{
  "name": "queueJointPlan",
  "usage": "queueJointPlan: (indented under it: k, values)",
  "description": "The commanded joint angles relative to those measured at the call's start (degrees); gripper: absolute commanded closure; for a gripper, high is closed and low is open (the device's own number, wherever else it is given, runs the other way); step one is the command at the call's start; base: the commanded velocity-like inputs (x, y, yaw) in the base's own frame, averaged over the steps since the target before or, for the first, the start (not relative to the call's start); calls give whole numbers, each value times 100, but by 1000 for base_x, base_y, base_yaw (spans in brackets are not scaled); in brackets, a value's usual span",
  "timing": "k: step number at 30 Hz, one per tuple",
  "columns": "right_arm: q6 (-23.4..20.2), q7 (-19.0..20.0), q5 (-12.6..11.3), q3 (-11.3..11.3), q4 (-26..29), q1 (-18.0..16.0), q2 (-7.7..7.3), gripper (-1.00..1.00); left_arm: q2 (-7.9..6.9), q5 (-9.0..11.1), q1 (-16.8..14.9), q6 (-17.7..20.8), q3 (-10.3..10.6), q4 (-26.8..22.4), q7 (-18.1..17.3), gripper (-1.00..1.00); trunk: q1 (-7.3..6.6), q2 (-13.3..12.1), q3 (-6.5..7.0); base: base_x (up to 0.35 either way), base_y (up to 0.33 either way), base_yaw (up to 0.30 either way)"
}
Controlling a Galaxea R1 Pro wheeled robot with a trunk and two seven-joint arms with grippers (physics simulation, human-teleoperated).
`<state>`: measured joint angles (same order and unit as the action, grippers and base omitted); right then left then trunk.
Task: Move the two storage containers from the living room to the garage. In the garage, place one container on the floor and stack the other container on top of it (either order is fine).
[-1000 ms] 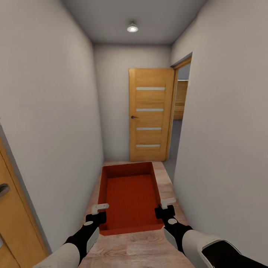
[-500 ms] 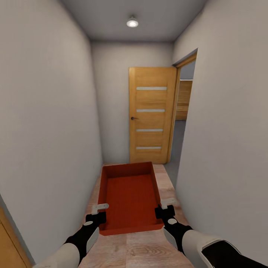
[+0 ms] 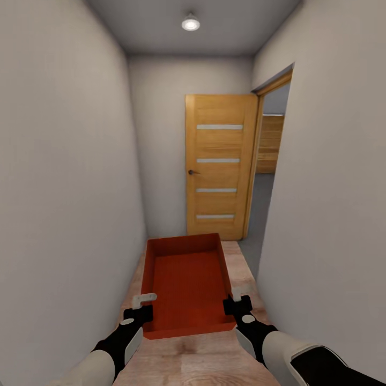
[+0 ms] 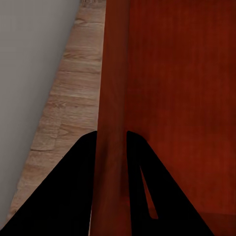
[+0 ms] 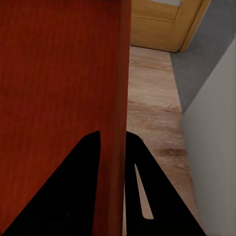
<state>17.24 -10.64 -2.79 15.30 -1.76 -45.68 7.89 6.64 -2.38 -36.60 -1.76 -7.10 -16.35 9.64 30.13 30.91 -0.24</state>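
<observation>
Storage container [image 3: 186, 284] carried in hallway, left gripper [image 3: 143, 303] and right gripper [image 3: 237, 299] each clamped on a side wall. Slat-panel door [image 3: 219, 165] nearer than a second ago; garage approach progressing.

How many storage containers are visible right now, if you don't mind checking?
1. The storage container is held between the left gripper and right gripper over the hallway floor. None other visible.

I've got grey walls [image 3: 69, 187] close on both sides, an open wood door [image 3: 219, 163] dead ahead, and an open doorway [image 3: 268, 177] on the right.
</observation>
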Motion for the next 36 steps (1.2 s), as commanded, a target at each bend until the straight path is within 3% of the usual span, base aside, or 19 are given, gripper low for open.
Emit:
queueJointPlan:
  k: [1, 36]
  values:
    - [483, -263, -82, -99, 53, -11, 2, 100, -260, -17, 4, -17, 3, 26, 56, 100, 5, 4, -3, 322, 0, 0]
    - [483, -271, -73, -97, 53, -11, 10, 100, -257, -17, 4, -16, 6, 26, 56, 100, 5, 4, -3, 322, 0, 0]
